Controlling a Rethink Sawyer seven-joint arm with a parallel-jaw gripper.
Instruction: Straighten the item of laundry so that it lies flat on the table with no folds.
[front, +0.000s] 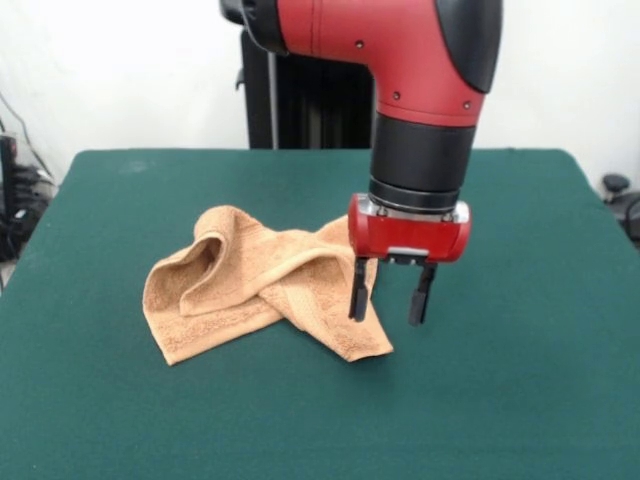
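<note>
The gripper (390, 297) hangs low above the table (520, 380), with its two black fingers (358, 290) pointing straight down and standing apart from each other, so it is open and holds nothing between them. The towel (262, 283) lies on the green surface mostly to the picture's left of the gripper, and it is not flat: it is crumpled, with a raised loop of cloth at the part furthest from the gripper and several layers folded across each other in the middle. One corner of the towel reaches toward the gripper and ends just below and a little beside the finger at the picture's left; this finger stands in front of the cloth's edge, but I cannot tell if it touches the cloth or stays a little above it. The other finger is over bare table, clear of the towel. Directly above the gripper rises the red and black arm (420, 70), coming down from the top edge.
</note>
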